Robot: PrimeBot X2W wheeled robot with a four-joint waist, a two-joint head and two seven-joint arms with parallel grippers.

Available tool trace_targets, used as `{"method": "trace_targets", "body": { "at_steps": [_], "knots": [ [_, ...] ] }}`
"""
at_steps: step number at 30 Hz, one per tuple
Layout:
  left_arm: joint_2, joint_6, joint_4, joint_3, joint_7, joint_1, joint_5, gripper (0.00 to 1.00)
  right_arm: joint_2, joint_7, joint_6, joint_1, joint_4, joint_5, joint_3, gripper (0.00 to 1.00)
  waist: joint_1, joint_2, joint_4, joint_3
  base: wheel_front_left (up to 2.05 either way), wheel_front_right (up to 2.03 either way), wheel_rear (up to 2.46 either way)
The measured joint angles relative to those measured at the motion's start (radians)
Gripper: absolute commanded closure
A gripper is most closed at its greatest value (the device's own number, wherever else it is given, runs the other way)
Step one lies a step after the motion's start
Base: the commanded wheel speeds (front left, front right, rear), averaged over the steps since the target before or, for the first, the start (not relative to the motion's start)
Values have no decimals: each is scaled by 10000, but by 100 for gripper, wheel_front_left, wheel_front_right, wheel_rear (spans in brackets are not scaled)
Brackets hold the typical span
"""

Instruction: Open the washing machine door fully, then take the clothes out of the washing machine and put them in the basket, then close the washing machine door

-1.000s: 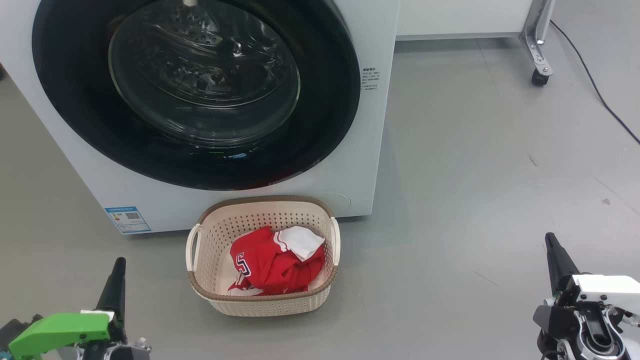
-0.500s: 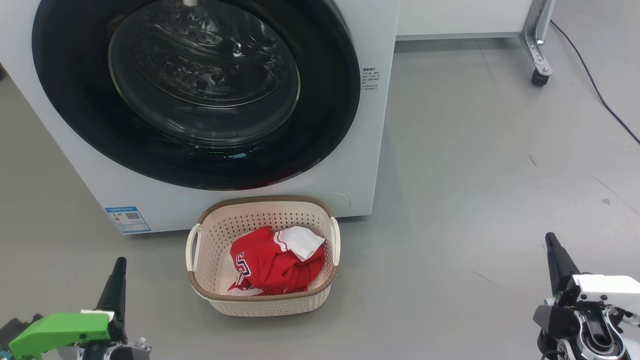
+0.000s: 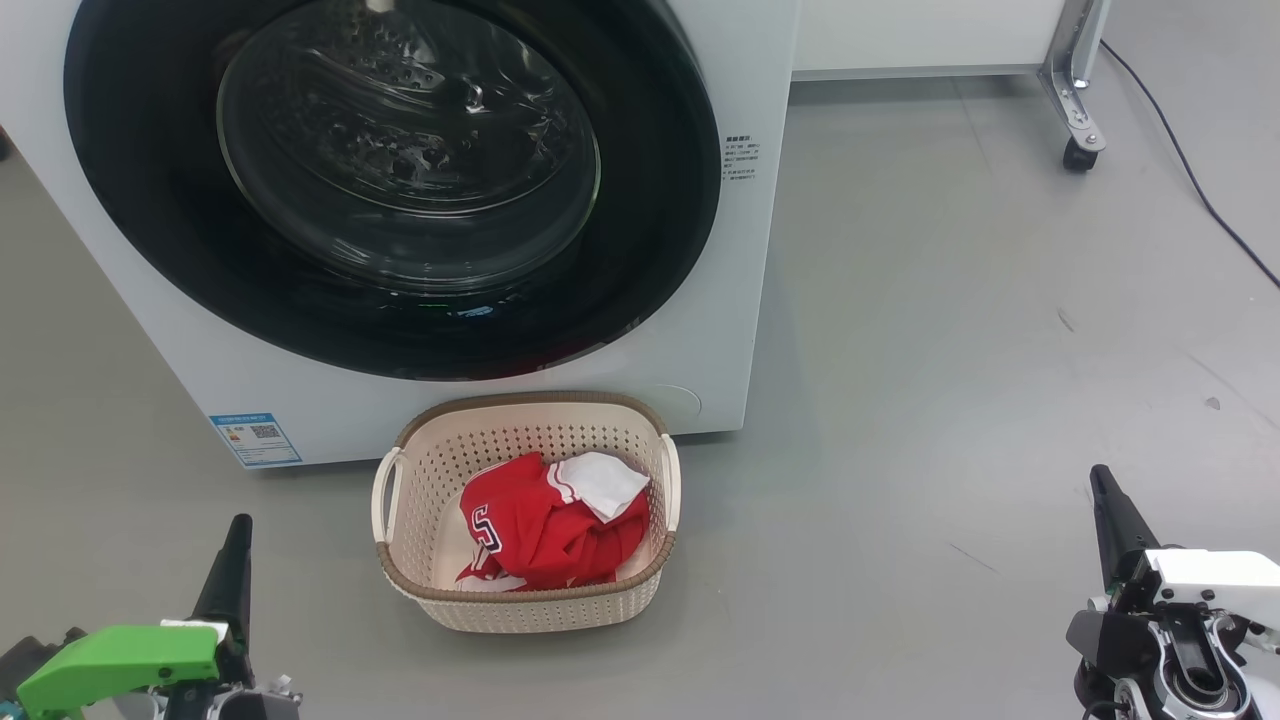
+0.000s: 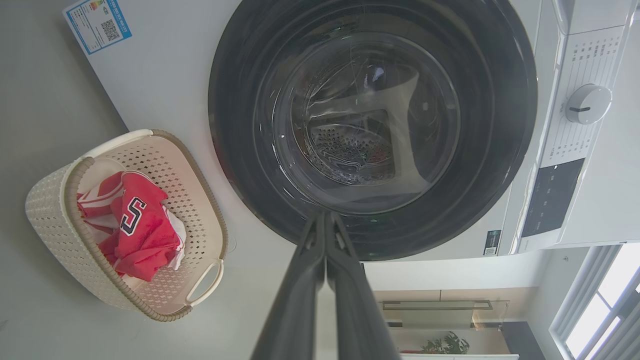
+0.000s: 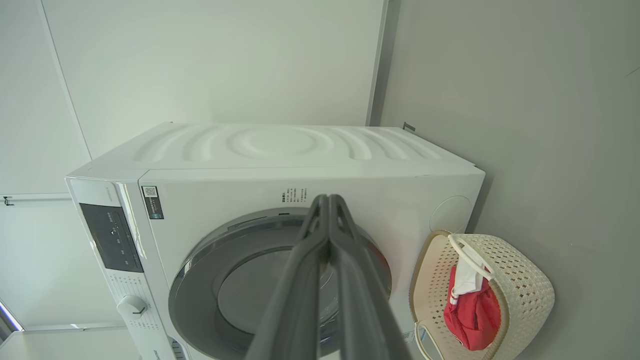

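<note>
1. Holds nothing in the left gripper [image 3: 240, 525], lower left of the head view, fingers pressed together.
2. Holds nothing in the right gripper [image 3: 1098, 475], lower right, fingers likewise together.
3. Shows the clothes [image 3: 540, 525] in the basket [image 3: 520, 400], bottom centre.
4. Shows the washing machine door [image 3: 650, 200] closed on the washing machine [image 3: 740, 300], upper left.

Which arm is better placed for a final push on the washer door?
Left, probably: the left gripper sits nearer the washing machine door and points squarely at its glass, while the right gripper is far off to the side. The door already looks shut, though.
</note>
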Motion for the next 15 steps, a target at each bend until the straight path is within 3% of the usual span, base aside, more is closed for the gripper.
{"method": "trace_targets", "body": {
  "at_steps": [15],
  "knots": [
    [-4,0,-6,10,0,0,2,100,6,29,0,0,-4,-2,-10,100,0,0,0,0,0,0,0]
  ]
}}
